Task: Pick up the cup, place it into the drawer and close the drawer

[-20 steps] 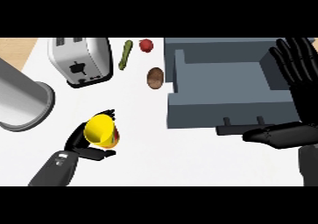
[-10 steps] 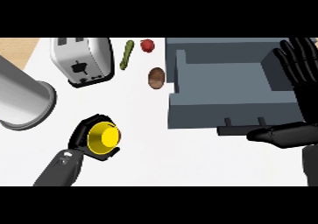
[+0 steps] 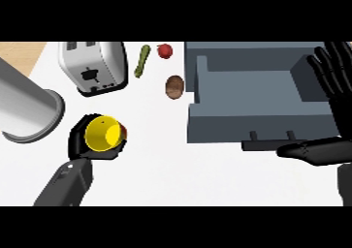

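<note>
At the far left a large grey metal cylinder stands upright, cut off by the left edge of the view, its round base resting on the bench; a strip of tan wood shows beyond it at the far-left corner, where the white bench ends. Just right of the cylinder's base sits the left hand, its grey forearm coming up from the near edge; its black fingers are curled round the yellow cup, whose open mouth faces the viewer; cup and hand lie near the cylinder, with only a narrow gap between them. Farther back stands a silver toaster with a black base; to its right lie a green vegetable, a small red item and a brown oval item, the last just beside the drawer's left wall. Between the cup and the drawer the white bench is bare, a broad open lane that widens toward the near side. The grey drawer stands pulled open, its cavity facing up, two small pegs on its near front. The right hand rests at the right edge over the drawer's right wall, fingers straight and spread, thumb lying across below the drawer's front.
</note>
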Robot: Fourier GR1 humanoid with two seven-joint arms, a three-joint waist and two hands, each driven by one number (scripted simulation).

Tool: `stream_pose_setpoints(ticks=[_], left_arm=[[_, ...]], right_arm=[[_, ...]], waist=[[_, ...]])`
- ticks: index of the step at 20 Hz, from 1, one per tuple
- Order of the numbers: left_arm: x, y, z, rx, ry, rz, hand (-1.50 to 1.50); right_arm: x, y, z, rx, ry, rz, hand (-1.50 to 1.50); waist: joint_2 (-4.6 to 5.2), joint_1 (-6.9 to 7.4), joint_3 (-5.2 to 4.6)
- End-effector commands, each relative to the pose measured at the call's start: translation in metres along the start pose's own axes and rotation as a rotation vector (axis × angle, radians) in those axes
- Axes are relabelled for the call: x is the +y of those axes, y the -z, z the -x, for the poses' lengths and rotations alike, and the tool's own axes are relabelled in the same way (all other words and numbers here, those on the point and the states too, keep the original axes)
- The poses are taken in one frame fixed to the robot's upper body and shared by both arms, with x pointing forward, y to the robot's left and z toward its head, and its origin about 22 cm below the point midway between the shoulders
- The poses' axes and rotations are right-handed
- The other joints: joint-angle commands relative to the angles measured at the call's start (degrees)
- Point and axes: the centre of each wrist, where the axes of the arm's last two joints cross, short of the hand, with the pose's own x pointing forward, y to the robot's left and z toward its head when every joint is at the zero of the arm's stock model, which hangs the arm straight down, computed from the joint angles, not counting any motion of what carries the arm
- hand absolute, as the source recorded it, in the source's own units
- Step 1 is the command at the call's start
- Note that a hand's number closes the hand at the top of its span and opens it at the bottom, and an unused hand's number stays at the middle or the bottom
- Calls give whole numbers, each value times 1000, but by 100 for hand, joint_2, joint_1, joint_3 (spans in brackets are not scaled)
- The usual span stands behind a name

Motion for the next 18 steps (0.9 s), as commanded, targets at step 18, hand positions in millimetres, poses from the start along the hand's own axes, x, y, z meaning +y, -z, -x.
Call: stream_pose_setpoints(ticks=[18], left_arm=[[-186, 167, -140, -187, -110, 350, 150]], right_arm=[[9, -8, 21, 16, -18, 33, -150]], waist=[[-54, 47, 20]])
